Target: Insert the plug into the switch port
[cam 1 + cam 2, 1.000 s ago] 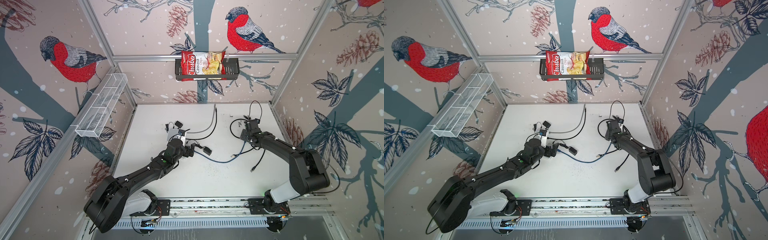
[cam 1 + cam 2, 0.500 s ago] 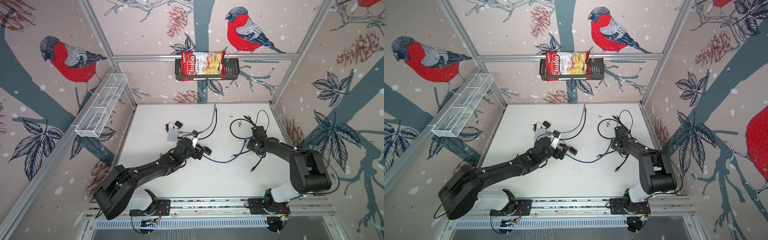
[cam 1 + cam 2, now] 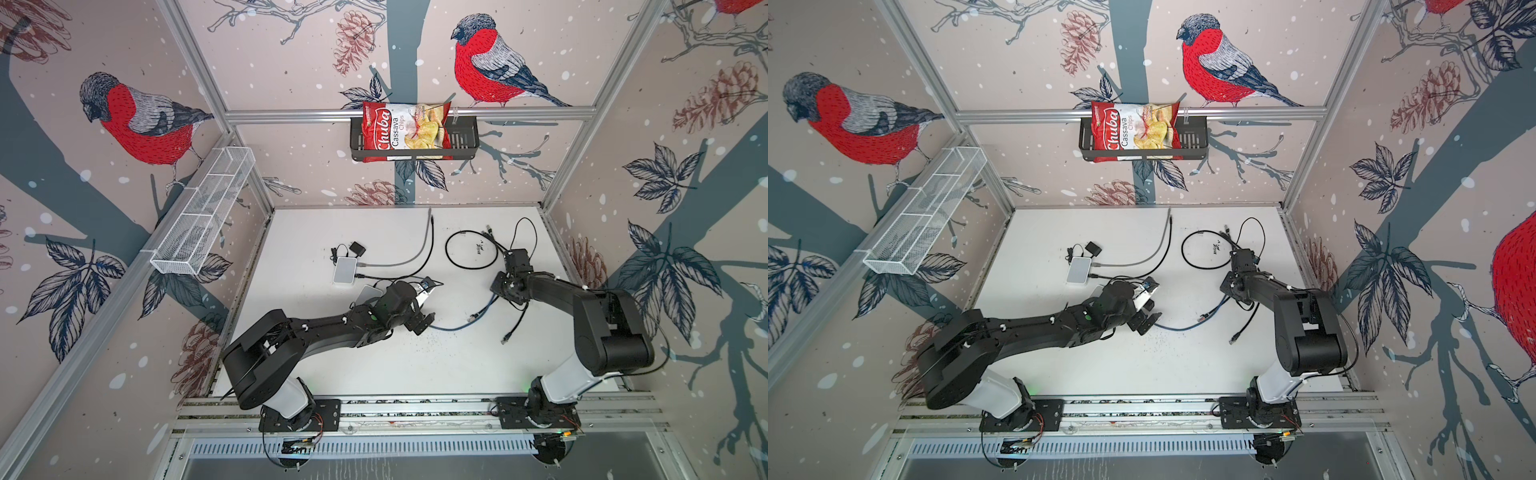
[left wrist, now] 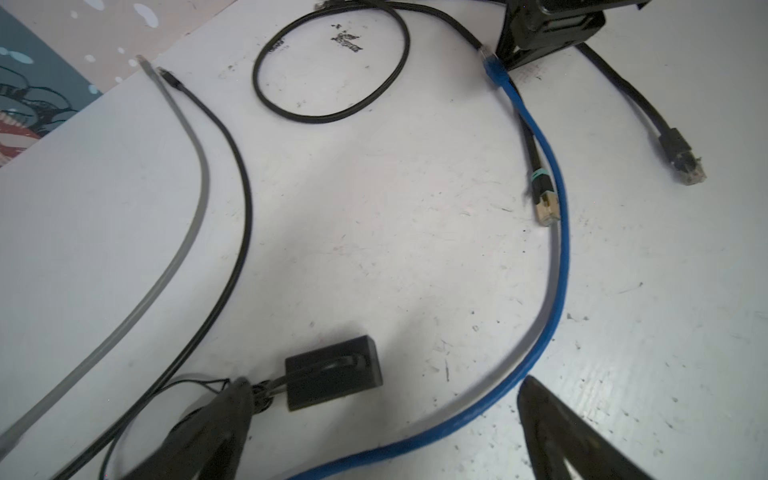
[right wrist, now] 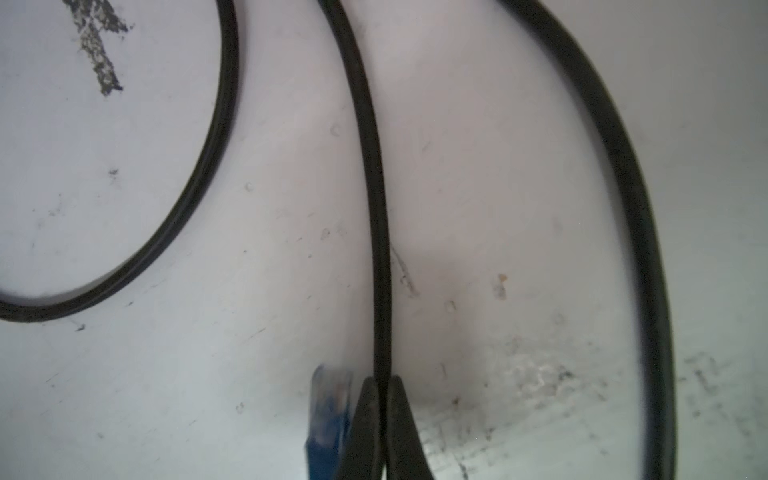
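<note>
**Top views**
- Left gripper: jaws spread wide, nothing in them, low over the white table.
- Blue cable: lies on the table from beside the left gripper's near finger across to the right gripper.
- Right gripper: pointed down at the table. Its tips are hidden under its own wrist, so its grip is not readable here.
- Switch: white box lying flat, behind the left gripper and beside that arm's wrist, well apart from the right gripper.

**Left wrist view**
- Left gripper: fingers far apart, released.
- The blue cable passes between them, close to one finger.
- Black adapter block: between the fingers, just beside the other one.
- Gold-tipped plug: on the table ahead of the left gripper, against the blue cable.
- Blue plug: farther ahead, just beside the right gripper's tip.

**Right wrist view**
- Right gripper: clenched on a black cable, which runs straight ahead from the tips.
- Blue plug: blurred, just beside one finger, outside the grip and not in the switch.
</note>
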Controlling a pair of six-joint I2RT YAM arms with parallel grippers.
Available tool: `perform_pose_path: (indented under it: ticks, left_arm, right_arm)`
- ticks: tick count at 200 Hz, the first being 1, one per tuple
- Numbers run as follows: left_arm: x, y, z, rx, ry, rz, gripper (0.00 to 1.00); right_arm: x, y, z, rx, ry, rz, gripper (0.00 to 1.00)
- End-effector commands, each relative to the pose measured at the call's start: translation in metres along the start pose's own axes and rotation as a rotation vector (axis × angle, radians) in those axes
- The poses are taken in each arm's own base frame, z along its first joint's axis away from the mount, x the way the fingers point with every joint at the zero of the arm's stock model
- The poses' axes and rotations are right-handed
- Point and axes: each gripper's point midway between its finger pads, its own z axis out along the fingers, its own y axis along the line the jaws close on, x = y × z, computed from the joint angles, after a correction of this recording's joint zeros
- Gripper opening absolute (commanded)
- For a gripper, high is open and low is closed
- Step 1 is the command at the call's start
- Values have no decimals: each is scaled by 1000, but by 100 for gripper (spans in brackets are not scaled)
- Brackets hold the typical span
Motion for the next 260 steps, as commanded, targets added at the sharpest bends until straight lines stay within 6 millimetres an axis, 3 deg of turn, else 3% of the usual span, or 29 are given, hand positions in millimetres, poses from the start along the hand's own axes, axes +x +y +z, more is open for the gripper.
perform_pose_path:
  ticks: [1, 53, 108, 141, 195, 260]
  left_arm:
    - [-6, -15, 6, 64, -6, 52, 98]
    - [-17, -37, 27, 129, -11, 110, 98]
    - [-27, -37, 46, 118, -20, 93, 98]
    - [-30, -37, 45, 118, -38, 82, 98]
    - [-29, -34, 37, 96, -68, 74, 97]
    - [-34, -28, 35, 63, -107, 43, 97]
  right_arm:
    - [-6, 3, -3, 1, -2, -3, 1]
    - [-28, 3, -21, 34, -81, -21, 0]
    - [-63, 21, -50, -31, -196, -6, 0]
    - [-85, 26, -64, -38, -266, 1, 0]
    - [-107, 52, -85, -179, -364, -17, 0]
    - [-114, 79, -126, -382, -460, -21, 0]
